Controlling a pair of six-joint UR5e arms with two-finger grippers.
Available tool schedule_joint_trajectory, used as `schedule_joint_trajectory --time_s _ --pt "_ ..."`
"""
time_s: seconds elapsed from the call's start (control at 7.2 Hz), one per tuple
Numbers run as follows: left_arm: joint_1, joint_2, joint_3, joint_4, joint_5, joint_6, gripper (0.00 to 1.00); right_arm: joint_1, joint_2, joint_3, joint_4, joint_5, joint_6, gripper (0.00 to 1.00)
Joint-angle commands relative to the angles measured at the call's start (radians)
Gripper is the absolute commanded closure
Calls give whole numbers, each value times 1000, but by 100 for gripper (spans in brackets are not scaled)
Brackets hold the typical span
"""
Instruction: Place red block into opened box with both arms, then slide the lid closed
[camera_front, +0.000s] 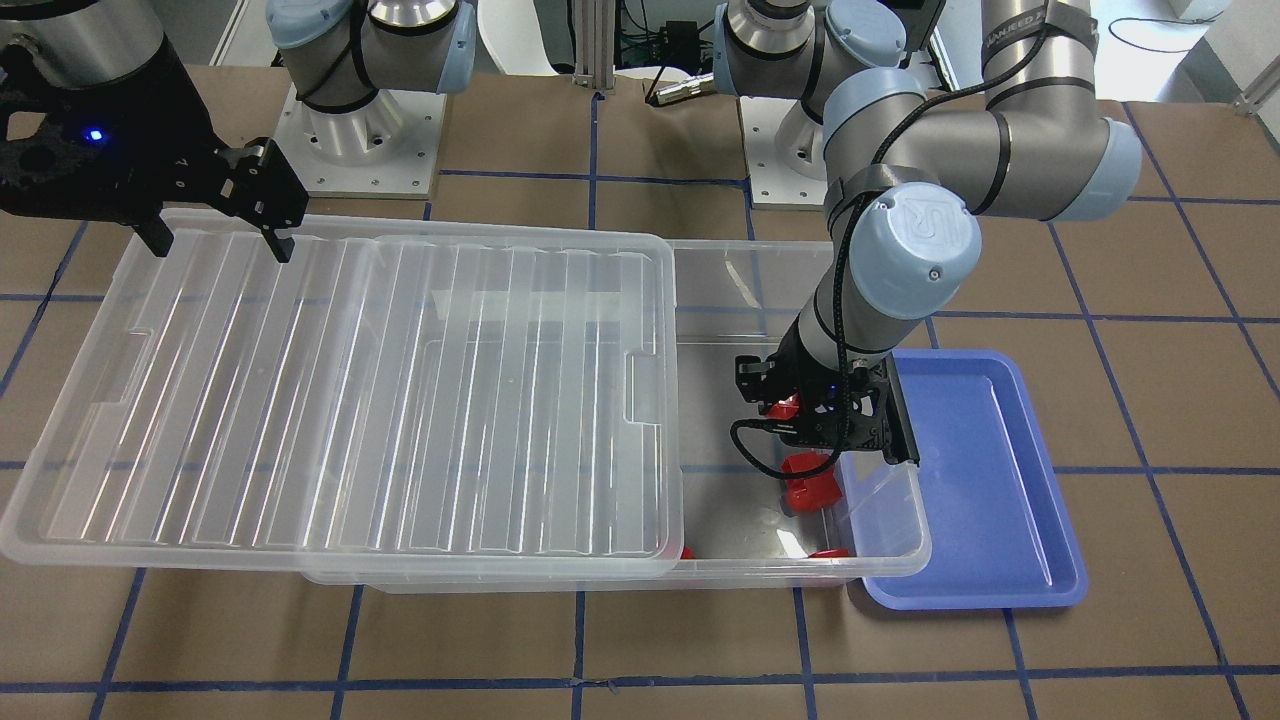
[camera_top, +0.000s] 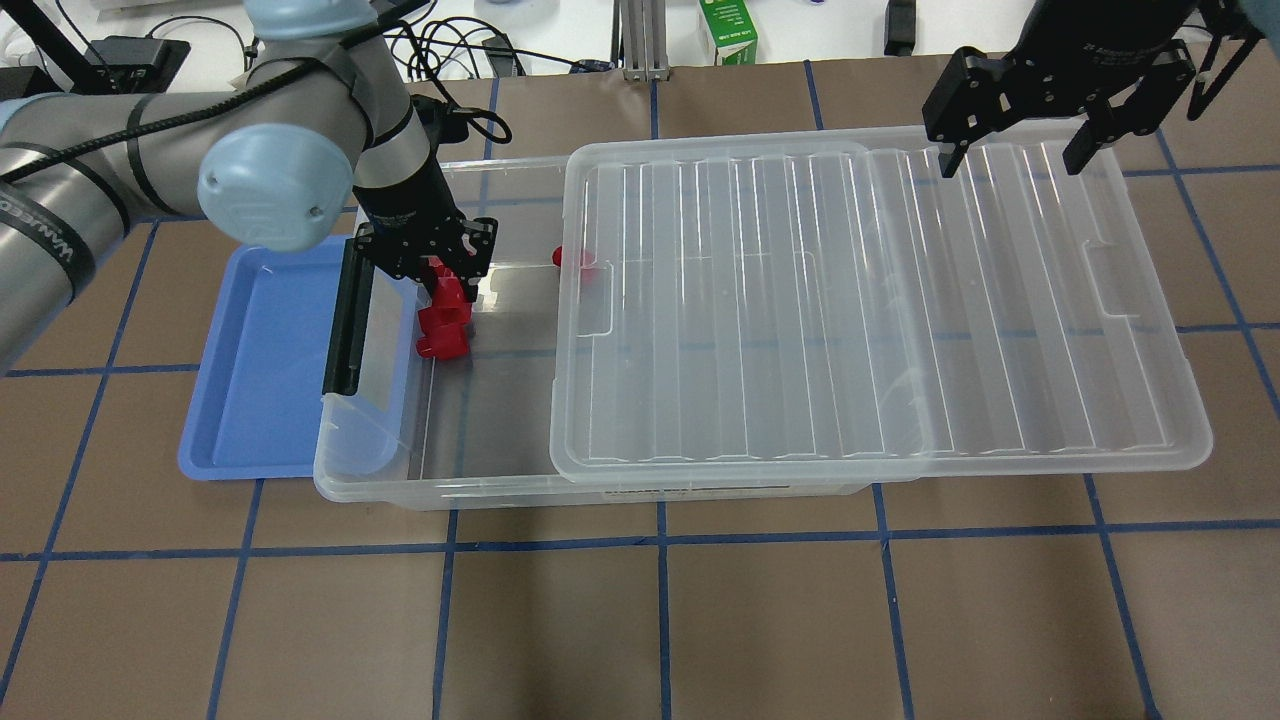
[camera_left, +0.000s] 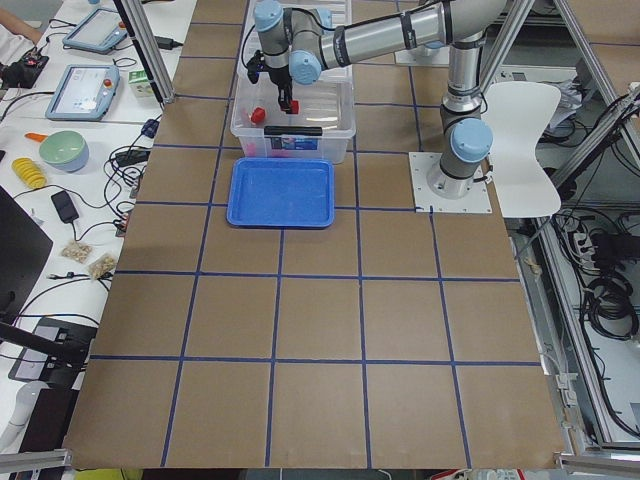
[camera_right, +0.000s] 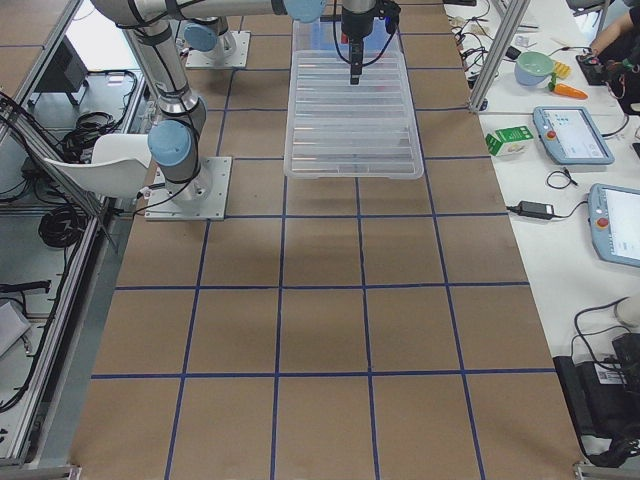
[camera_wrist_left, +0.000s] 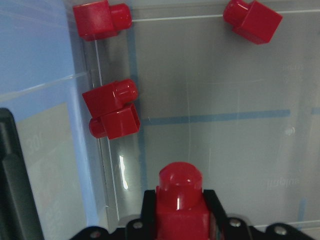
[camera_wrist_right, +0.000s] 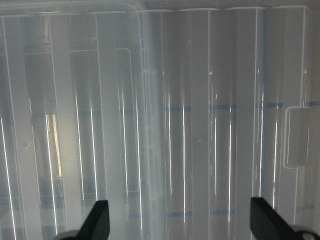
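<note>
My left gripper (camera_top: 440, 270) (camera_front: 815, 420) reaches down into the uncovered end of the clear box (camera_top: 440, 495) (camera_front: 800, 565). It is shut on a red block (camera_wrist_left: 180, 200), held above the box floor. Several other red blocks (camera_wrist_left: 112, 110) (camera_top: 445, 325) lie on that floor near the end wall. The ribbed clear lid (camera_top: 850, 310) (camera_front: 350, 390) (camera_wrist_right: 175, 125) rests on the box, slid toward my right side and overhanging that end. Above the lid's far right corner, my right gripper (camera_top: 1015, 155) (camera_front: 220, 242) (camera_wrist_right: 182, 225) hangs open with nothing between its fingers.
A shallow blue tray (camera_top: 260, 400) (camera_front: 990, 500) lies against the box's left end, under the black clip handle (camera_top: 345, 320). A green carton (camera_top: 728, 30) and cables sit beyond the table's far edge.
</note>
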Motion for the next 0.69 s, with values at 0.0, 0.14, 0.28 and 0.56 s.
schedule_joint_trajectory --time_s 0.0,0.14,0.28,0.56 --pt "-2 -37 -36 59 2 0 100 2 5 -3 -6 1 1 0" --pt "-2 -54 -39 65 2 1 100 2 5 -3 -6 1 1 0" --pt "-2 -72 -41 68 2 0 100 2 5 -1 -6 1 1 0" --pt "-2 -97 -45 86 -2 1 100 2 5 -4 -6 1 -1 0"
